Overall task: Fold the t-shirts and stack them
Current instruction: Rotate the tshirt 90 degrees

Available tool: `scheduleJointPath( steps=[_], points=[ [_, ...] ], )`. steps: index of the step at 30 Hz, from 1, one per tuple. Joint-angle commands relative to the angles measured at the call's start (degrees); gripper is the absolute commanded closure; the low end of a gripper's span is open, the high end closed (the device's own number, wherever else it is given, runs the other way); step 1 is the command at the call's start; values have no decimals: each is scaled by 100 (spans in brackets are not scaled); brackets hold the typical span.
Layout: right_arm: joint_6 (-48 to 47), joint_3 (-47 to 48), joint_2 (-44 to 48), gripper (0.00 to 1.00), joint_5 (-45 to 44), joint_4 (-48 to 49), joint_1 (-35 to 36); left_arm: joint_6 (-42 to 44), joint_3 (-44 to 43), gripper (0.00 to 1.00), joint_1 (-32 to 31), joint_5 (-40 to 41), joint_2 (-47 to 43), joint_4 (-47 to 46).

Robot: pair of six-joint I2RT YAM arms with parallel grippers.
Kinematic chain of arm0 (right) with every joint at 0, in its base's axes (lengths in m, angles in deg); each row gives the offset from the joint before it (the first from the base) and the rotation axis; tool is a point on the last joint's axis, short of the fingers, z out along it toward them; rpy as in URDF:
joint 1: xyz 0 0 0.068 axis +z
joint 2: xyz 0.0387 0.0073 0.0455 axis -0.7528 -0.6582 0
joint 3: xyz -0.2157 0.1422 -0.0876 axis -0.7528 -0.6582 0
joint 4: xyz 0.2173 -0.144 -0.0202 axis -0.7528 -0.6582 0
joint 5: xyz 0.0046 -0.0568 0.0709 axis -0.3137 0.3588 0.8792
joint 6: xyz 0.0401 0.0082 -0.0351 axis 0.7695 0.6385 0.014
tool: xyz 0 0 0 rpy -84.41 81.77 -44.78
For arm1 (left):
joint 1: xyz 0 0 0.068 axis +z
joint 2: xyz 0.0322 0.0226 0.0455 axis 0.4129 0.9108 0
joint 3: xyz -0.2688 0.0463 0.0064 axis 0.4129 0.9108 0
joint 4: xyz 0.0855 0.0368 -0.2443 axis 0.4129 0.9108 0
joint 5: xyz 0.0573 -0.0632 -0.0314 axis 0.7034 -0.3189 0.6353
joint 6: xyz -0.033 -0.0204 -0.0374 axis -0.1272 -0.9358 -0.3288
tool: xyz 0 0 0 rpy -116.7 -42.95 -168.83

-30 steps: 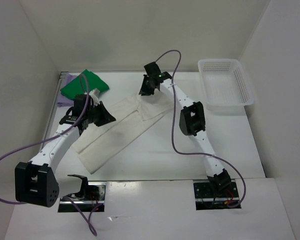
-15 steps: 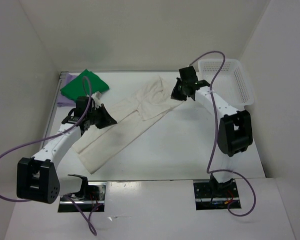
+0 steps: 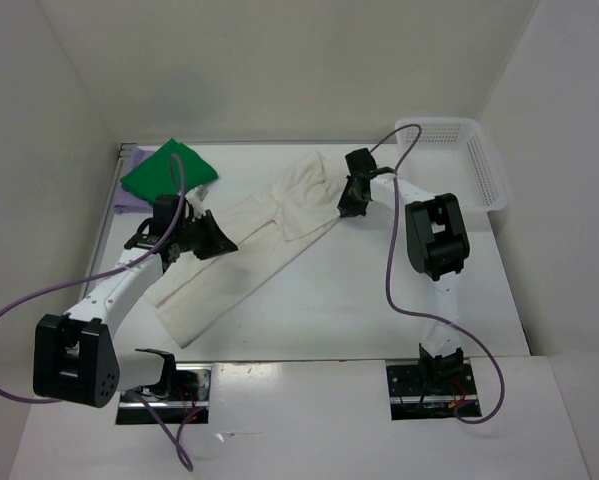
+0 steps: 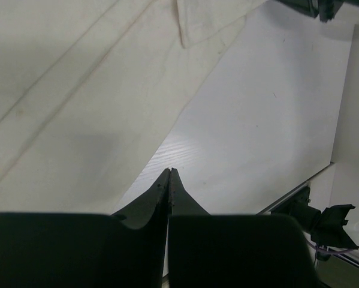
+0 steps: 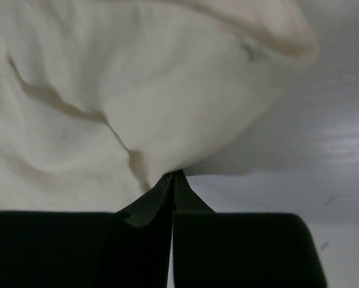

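The cream-white t-shirt (image 3: pixel 239 250) lies in a long diagonal strip across the table, its upper end bunched near the back. It also shows in the left wrist view (image 4: pixel 77 90) and the right wrist view (image 5: pixel 137 90). My right gripper (image 3: pixel 347 208) (image 5: pixel 173 175) is shut on a raised fold at the shirt's upper right edge. My left gripper (image 3: pixel 222 243) (image 4: pixel 169 171) is shut, with its tips in the air well above the shirt and no cloth seen between them. The green t-shirt (image 3: pixel 169 170) lies folded at the back left on the lavender t-shirt (image 3: pixel 125 207).
A white mesh basket (image 3: pixel 484 170) stands at the back right, close behind my right arm. White walls enclose the table on three sides. The arm bases and purple cables sit at the near edge.
My right gripper swung from the shirt's middle top out to the right, then back a little, and the shirt's upper end spread toward the back right. My left gripper shifted slightly right.
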State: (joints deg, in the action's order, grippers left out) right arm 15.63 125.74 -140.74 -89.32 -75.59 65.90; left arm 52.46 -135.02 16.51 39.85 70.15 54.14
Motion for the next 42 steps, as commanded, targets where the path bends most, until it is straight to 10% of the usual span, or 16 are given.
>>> scheduleJointPath(
  steps=[1,10,16,23,24,32,42],
  points=[
    [-72,909,-528,100,-68,118,26,153,47,100,-29,-186,-97,-215],
    [-362,4979,-2024,98,30,-1490,26,153,47,91,-82,-169,-97,-215],
    [-153,1911,416,61,160,-204,420,92,-6,76,-30,42,-220,-92],
    [1532,-2093,2011,49,1284,1715,2308,30,-6,67,331,44,-335,119],
    [1728,-2234,2011,49,1286,1952,2519,30,-6,46,331,-9,-335,119],
    [2344,-1708,676,50,1348,2587,3216,31,-6,7,331,33,-185,171],
    [2758,-1321,77,90,988,2465,3418,-163,99,0,331,158,-422,435]
  ],
)
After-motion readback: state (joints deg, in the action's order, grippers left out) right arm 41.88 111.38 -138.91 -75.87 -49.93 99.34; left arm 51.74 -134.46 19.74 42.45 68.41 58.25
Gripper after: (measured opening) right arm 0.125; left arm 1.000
